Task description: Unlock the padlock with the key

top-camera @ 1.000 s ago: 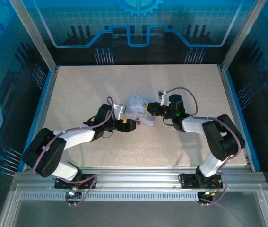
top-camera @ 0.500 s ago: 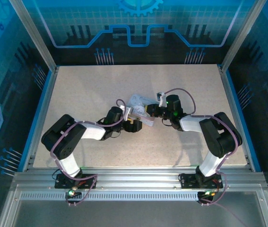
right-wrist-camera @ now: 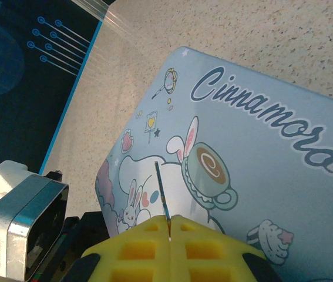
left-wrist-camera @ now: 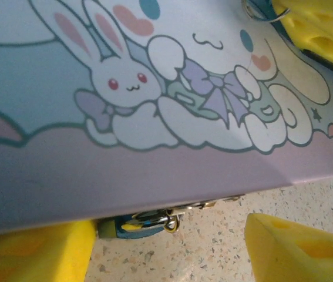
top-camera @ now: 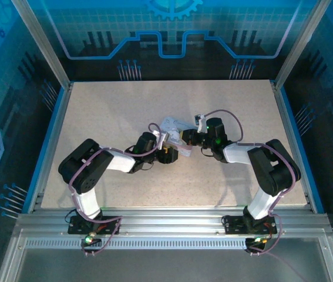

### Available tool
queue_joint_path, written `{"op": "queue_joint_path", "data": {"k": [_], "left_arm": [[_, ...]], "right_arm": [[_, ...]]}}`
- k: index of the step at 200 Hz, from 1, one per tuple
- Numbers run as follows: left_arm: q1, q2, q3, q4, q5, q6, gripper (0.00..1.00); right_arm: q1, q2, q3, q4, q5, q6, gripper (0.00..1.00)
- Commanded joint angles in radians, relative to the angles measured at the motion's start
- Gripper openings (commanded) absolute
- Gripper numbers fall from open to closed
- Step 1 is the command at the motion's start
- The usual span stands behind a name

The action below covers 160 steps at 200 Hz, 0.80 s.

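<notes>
The right gripper (right-wrist-camera: pixel 169 220) pinches the key (right-wrist-camera: pixel 161 194), blade pointing to 12 o'clock over the tin (right-wrist-camera: pixel 272 194). The left gripper (left-wrist-camera: pixel 166 252) stands wide, its pads flanking what seems to be the padlock (left-wrist-camera: pixel 145 222), half hidden under the tin's 6 o'clock edge. To do this well, steady the lock, then line the blade up with the keyhole before pushing.

Table (top-camera: pixel 107 111): flat top, beige speckled surface, blue trim along the left and right edges. Carries one pale blue tin (top-camera: pixel 171 126) with cartoon rabbit print, near centre. Padlock (left-wrist-camera: pixel 138 227) at the tin's front edge, low by the tabletop; contact unclear.
</notes>
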Motion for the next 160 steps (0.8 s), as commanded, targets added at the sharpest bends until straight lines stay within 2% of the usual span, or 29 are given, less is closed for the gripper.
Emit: {"op": "queue_joint_path", "data": {"k": [1,48,160], "left_arm": [[-0.019,0.028,0.029,0.032,0.004,-0.012,0.68],[-0.036,0.023,0.040,0.038,0.008,-0.035,0.61],[-0.044,0.042,0.029,0.108,-0.061,-0.163,0.48]], "right_arm": [[0.023,0.027,0.008,-0.022,0.012,-0.009,0.00],[0.026,0.035,0.007,-0.011,0.012,-0.001,0.00],[0.033,0.044,0.004,0.012,0.007,0.010,0.00]]}}
